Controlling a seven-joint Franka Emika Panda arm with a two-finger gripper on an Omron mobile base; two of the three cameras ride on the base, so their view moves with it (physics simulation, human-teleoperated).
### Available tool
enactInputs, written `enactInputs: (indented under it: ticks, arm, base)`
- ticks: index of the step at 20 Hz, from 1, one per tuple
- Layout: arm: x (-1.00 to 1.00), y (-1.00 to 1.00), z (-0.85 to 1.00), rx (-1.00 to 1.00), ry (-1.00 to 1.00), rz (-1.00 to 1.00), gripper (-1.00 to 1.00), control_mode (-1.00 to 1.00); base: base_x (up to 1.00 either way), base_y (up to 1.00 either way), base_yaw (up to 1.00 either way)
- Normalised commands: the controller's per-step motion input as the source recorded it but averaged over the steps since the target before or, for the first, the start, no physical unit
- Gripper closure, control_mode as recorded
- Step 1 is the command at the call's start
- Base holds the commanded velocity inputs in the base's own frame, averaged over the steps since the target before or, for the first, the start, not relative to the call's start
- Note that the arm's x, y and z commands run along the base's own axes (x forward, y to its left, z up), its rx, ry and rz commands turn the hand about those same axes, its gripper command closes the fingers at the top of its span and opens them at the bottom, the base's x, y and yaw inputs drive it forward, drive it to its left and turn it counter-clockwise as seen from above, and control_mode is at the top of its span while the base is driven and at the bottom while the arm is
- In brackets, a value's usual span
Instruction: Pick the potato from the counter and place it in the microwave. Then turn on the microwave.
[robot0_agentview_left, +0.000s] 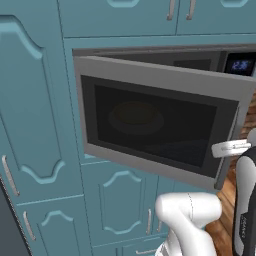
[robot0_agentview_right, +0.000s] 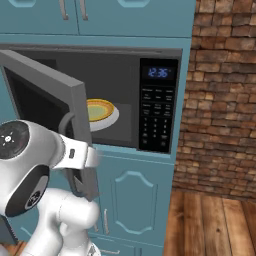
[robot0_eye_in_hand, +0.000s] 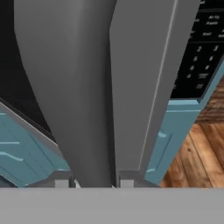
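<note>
Seemingly mid-swing, the microwave (robot0_agentview_left: 160, 120) door stands partly open in the left base view, its dark glass facing the camera, and the gripper (robot0_agentview_left: 231, 148) sits at the door's free edge beside the handle. From the right base view, the cavity shows a white plate (robot0_agentview_right: 102, 114) with a yellowish round thing on it, though whether that is the potato I cannot tell; the keypad (robot0_agentview_right: 157, 117) sits right of it. Up close in the hand view, the fingertips (robot0_eye_in_hand: 61, 180) are clamped narrow on the grey handle (robot0_eye_in_hand: 76, 87).
</note>
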Motion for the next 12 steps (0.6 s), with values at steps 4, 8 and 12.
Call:
enactInputs:
  ticks: [4,8,12]
  arm:
    - [-0.50,0.09,0.01,0.00,-0.04,0.00,1.00,-1.00]
    - [-0.43,0.08,0.00,0.00,-0.10,0.00,-1.00,-1.00]
    - [-0.32,-0.17,0.00,0.01,-0.03,-0.01,-1.00,-1.00]
  base:
    - [0.00,0.00,0.00]
    - [0.00,0.00,0.00]
    - [0.00,0.00,0.00]
